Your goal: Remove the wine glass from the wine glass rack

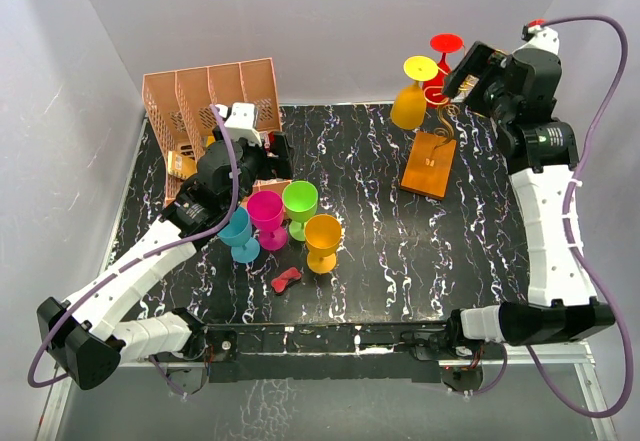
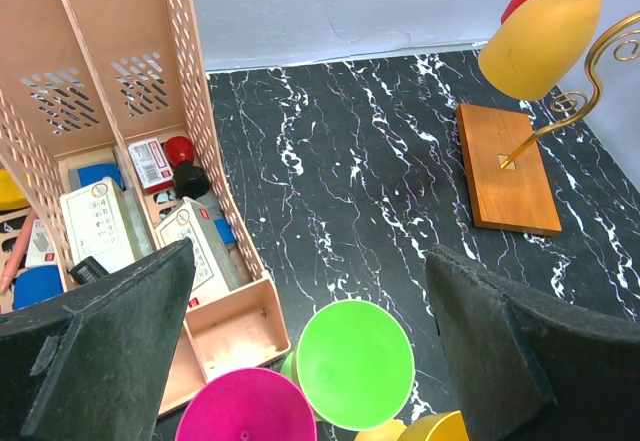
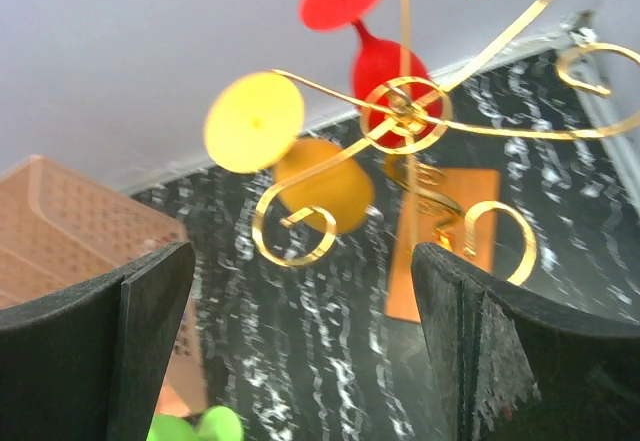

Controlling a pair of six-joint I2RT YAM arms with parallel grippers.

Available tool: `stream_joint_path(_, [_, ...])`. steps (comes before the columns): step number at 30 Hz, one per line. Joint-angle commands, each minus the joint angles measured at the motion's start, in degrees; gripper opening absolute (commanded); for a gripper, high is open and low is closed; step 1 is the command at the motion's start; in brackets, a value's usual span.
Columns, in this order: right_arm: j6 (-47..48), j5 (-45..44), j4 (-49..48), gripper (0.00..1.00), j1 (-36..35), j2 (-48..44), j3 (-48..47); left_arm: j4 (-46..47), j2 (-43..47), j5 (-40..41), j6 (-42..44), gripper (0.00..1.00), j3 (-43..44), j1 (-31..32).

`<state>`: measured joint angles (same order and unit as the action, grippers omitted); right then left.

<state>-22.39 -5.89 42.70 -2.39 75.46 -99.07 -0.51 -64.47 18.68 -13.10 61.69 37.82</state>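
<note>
The wine glass rack [image 1: 447, 111] is gold wire with curled arms on a wooden base [image 1: 430, 164] at the back right. A yellow wine glass [image 1: 410, 101] and a red wine glass [image 1: 440, 71] hang upside down from it. My right gripper [image 1: 462, 73] is open and empty, high up just right of the rack's top. In the right wrist view the yellow glass [image 3: 320, 186], the red glass [image 3: 385, 66] and the spiral arms [image 3: 405, 111] lie ahead of the open gripper [image 3: 300, 291]. My left gripper [image 1: 270, 156] is open and empty over the left side.
Blue [image 1: 238, 233], magenta [image 1: 266, 211], green [image 1: 299, 201] and orange [image 1: 323, 236] glasses stand on the left middle of the black marbled table. A small red object [image 1: 286, 280] lies in front of them. A pink slotted organiser [image 1: 210, 96] stands at the back left.
</note>
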Motion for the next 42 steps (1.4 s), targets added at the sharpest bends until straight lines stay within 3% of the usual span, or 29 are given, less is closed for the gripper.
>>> stream_joint_path(1, [-6.3, 9.7, -9.7, 0.97, 0.3, 3.5, -4.6, 0.5, 0.0, 0.6, 0.2, 0.97, 0.8, -0.3])
stream_joint_path(12, [-12.8, 13.5, -15.9, 0.86, 0.3, 13.2, -8.4, 0.6, 0.6, 1.5, 1.0, 0.97, 0.7, -0.3])
stream_joint_path(16, [-11.9, 12.4, -16.3, 0.73, 0.5, 15.3, -8.6, 0.4, 0.2, 0.9, 0.9, 0.97, 1.1, -0.3])
stream_joint_path(42, [-11.5, 15.2, -17.3, 0.57, 2.1, 23.4, -11.3, 0.3, -0.6, 0.1, 0.4, 0.97, 1.1, -0.7])
